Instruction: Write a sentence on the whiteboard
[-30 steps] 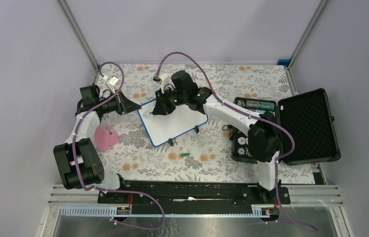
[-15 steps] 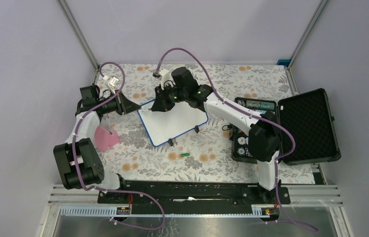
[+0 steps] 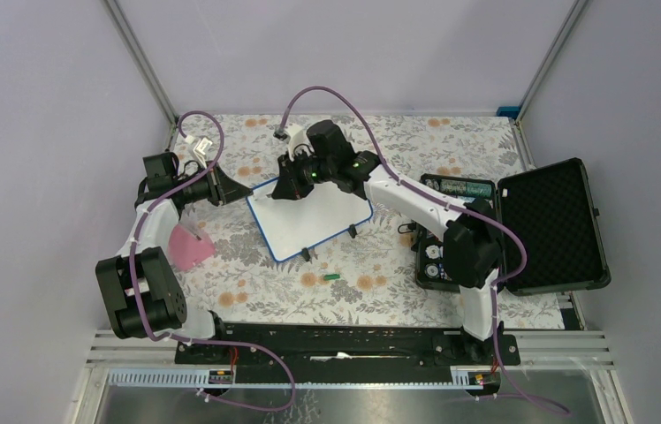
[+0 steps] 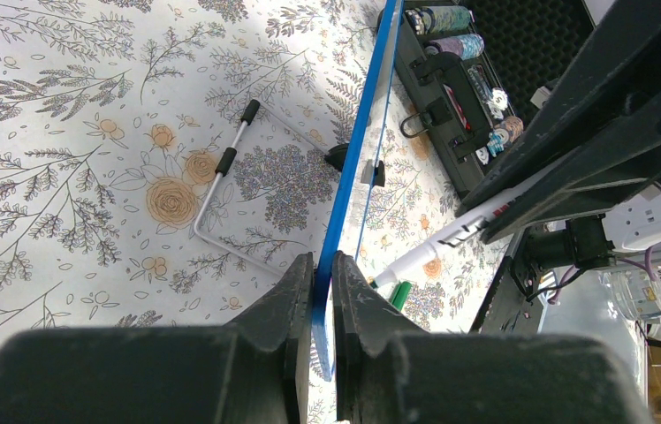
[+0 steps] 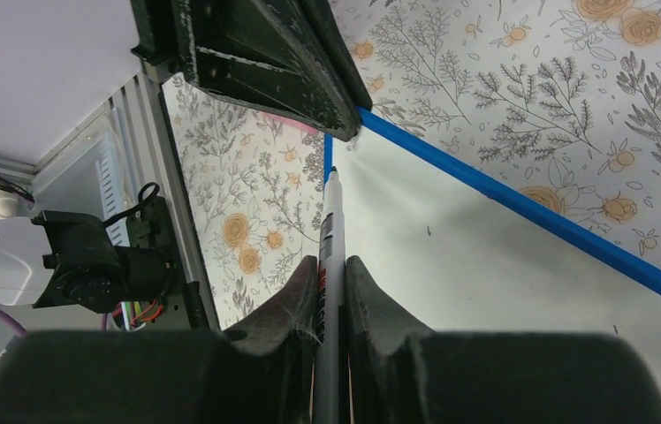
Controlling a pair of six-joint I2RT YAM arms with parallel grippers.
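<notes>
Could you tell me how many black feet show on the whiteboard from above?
2, both on the near edge of the whiteboard: the left foot and the right foot. Others may be hidden under the right arm.

board (image 3: 314, 221): far-left corner in view at left gripper's fingertips, top view; edge-on in left wrist view, face unseen.
marker (image 5: 330, 234): back end cut off at btm edge; tip-to-board contact unclear.
case (image 3: 552, 225): contents include patterned rolls.
green bit (image 3: 331, 276): too small to ID.
</notes>
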